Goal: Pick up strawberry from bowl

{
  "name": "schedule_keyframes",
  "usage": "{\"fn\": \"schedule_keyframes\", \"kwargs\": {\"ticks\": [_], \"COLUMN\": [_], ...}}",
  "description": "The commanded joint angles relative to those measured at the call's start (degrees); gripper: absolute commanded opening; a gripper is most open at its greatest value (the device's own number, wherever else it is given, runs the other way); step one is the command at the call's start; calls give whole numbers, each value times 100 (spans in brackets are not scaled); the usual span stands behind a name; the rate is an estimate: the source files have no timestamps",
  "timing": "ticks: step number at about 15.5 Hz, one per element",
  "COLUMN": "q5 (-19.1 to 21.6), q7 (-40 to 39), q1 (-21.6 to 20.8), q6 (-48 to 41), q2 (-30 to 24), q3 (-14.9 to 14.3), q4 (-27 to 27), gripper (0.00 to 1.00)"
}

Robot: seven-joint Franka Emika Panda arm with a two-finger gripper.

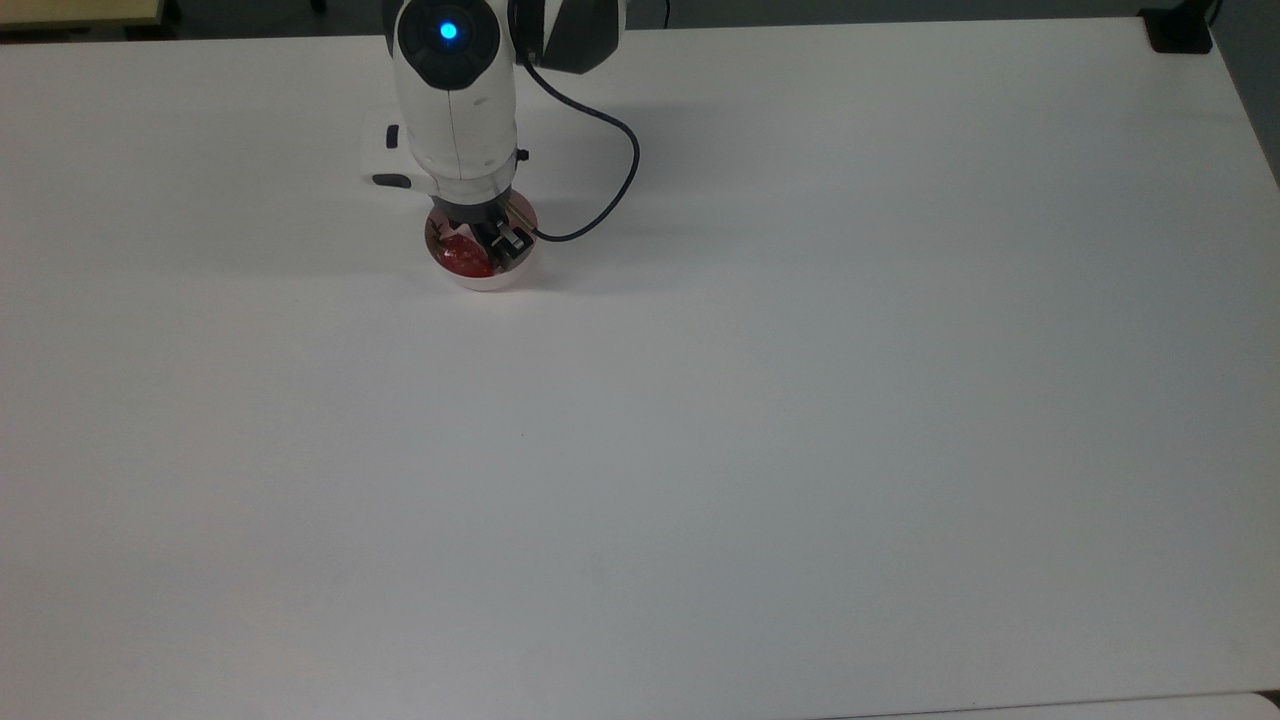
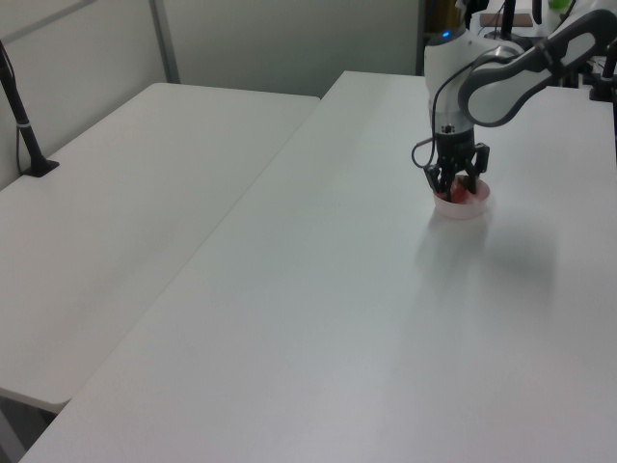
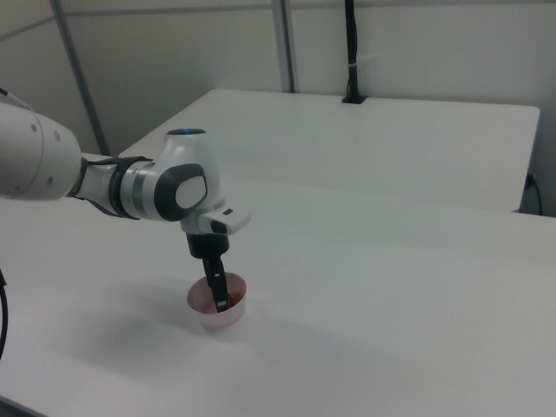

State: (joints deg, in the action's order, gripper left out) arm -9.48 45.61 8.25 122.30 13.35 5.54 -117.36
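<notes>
White table (image 1: 800,400), one white robot arm (image 1: 455,90) reaching straight down into small pale pink bowl (image 1: 478,282) near the top view's upper left. Gripper (image 1: 482,248) lowered inside bowl, fingers either side of red strawberry (image 1: 464,254), likely placed so for a pinch before lifting. Strawberry low in bowl, not raised. Cannot tell whether fingers squeeze the fruit or merely flank it. Green stem end hard to make out; part of strawberry and bowl floor hidden behind the wrist. Dark cable (image 1: 615,170) looping beside the wrist.
</notes>
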Motion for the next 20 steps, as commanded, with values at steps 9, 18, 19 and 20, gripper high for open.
{"fn": "schedule_keyframes", "kwargs": {"ticks": [9,18,19,20], "q5": [-54,-54,-54,-54], "q7": [71,-1094,-1447,-1763], "q1": [124,160,168,177], "q6": [312,172,128,93], "q2": [-86,-227,-245,-253], "q3": [-18,-18,-18,-18], "q4": [-182,-138,-130,-121], "gripper": [24,43,49,54]}}
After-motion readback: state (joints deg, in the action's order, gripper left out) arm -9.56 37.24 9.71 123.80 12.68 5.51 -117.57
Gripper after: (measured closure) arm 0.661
